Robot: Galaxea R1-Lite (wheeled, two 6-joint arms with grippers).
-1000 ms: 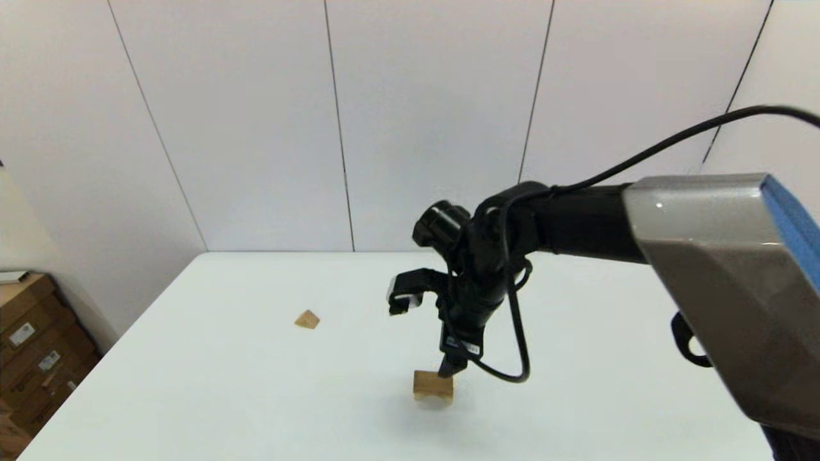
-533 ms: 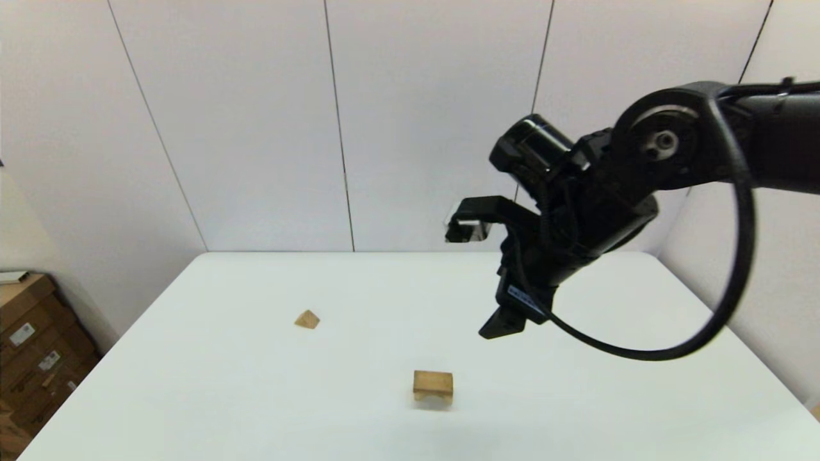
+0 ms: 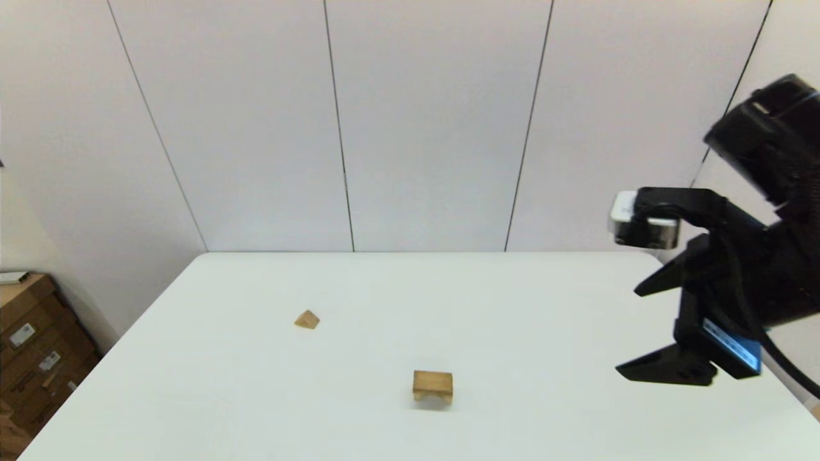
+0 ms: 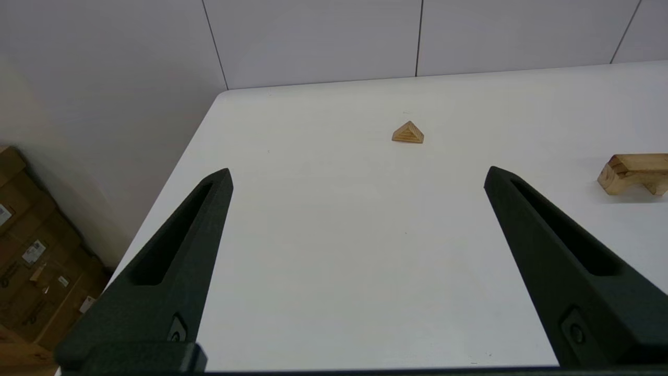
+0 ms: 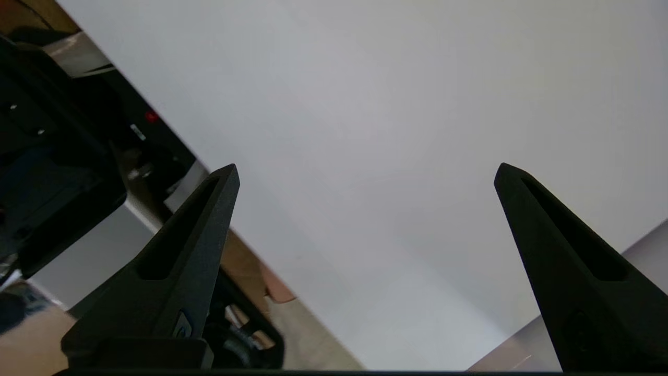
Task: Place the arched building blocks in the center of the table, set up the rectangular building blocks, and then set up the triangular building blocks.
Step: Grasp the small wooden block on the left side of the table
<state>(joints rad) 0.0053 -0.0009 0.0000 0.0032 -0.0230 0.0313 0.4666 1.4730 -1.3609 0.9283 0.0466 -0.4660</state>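
The arched building block stands alone near the middle front of the white table, notch downward; it also shows in the left wrist view. The triangular building block lies farther back and to the left. The rectangular building block is out of view. My right gripper hangs open and empty above the table's right edge, well away from both blocks; its wrist view shows bare tabletop and the robot's dark base past the edge. My left gripper is open and empty, held back from the triangular block.
Stacked cardboard boxes stand on the floor past the table's left edge. A white panelled wall rises behind the table. The robot's dark base shows beyond the table's edge in the right wrist view.
My right gripper was at the arched block's top; it has risen and swung far to the right, fingers spread. The arched block stays standing where it was. The triangular block has not moved.
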